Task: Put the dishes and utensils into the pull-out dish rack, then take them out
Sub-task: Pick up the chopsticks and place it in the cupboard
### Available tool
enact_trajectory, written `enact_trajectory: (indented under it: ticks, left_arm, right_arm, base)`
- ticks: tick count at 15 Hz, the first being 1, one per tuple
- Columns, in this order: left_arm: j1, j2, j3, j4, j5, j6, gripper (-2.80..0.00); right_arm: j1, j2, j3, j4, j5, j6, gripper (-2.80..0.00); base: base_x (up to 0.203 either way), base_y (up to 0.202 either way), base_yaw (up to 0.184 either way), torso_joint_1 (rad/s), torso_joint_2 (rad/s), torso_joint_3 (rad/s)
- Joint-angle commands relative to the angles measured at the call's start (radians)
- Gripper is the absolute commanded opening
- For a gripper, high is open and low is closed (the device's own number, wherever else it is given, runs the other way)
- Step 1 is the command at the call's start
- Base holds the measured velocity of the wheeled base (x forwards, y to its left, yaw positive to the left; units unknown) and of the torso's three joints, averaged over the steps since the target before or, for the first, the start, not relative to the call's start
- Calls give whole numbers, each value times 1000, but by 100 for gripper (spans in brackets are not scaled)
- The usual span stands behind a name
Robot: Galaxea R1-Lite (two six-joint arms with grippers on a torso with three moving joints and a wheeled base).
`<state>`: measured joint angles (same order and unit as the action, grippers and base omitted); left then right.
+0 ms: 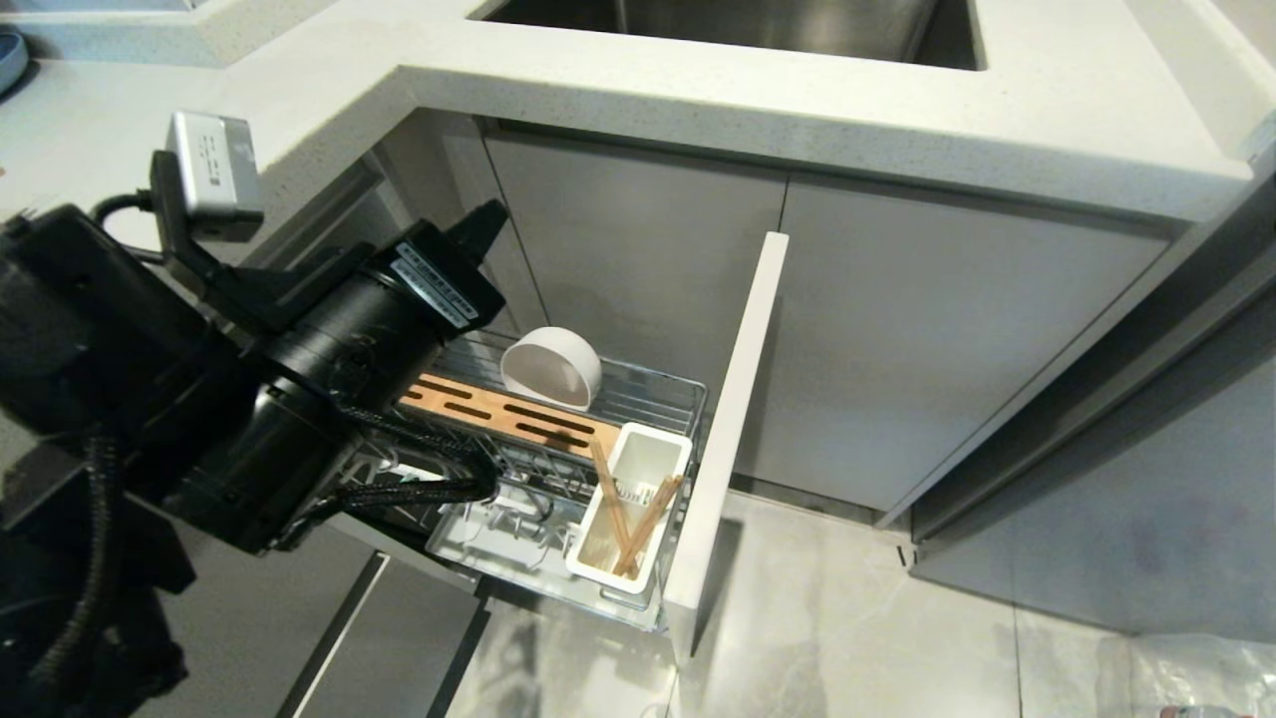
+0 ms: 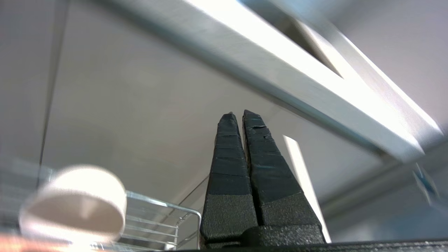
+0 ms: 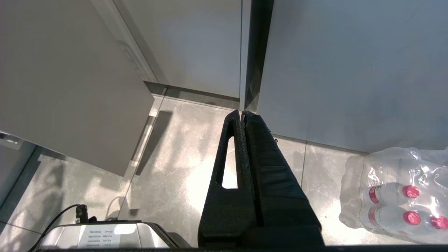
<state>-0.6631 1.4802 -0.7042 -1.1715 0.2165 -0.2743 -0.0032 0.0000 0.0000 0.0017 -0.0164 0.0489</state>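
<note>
You had the pull-out dish rack (image 1: 638,399) drawn out from under the counter (image 1: 897,110), its pale front panel (image 1: 733,429) standing at about three o'clock from the wire basket. The off-white bowl (image 1: 551,367) was tipped on its edge at the back of the basket, at roughly twelve o'clock from the slotted bamboo strip (image 1: 508,411), its open side facing toward the camera — in the left wrist view the same bowl (image 2: 75,204) sat low beside the chrome wires. The chopsticks (image 1: 630,519) were leaning crossed inside the white utensil cup (image 1: 633,514), at about five o'clock from the bowl. The white tray (image 1: 503,543) lay under the wires at the near end of the rack; the spoon could not be picked out.

Your left gripper (image 1: 485,227) was above the rack's far-left corner, at about ten o'clock from the bowl, its fingers (image 2: 229,161) pressed together with nothing between them, and clear of the bowl.

Your right gripper (image 3: 244,113) was out of the head view; its own camera showed it closed and empty over the grey floor tiles (image 3: 175,157), with a shrink-wrapped pack of bottles (image 3: 399,196) near it at about four o'clock.
</note>
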Motion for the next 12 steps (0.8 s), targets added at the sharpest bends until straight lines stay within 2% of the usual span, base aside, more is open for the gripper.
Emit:
enact_trajectory:
  ticks: [1,3,5,9,11,12]
  left_arm:
    - [14,-84,-28,73,-103,54,-280]
    - [84,-131,-64,165,-297,138,-280]
    - [183,-182,-85,221,-450,215,-280]
    - [420,-296,-94,320,-621,322,-280]
    - [533,-366,-110,385,-716,342,-280]
    - [564,-406,-140,429,-749,347,-280]
  right_arm:
    - [0,0,2,0,0,0,-280]
    - [0,0,2,0,0,0,-280]
    - [0,0,2,0,0,0,-280]
    - [0,0,2,0,0,0,-280]
    - [0,0,2,0,0,0,-280]
    - [0,0,2,0,0,0,-280]
  base:
    - [0,0,0,0,0,0]
    - [0,0,0,0,0,0]
    - [0,0,0,0,0,0]
    - [0,0,0,0,0,0]
    - [0,0,0,0,0,0]
    - [0,0,0,0,0,0]
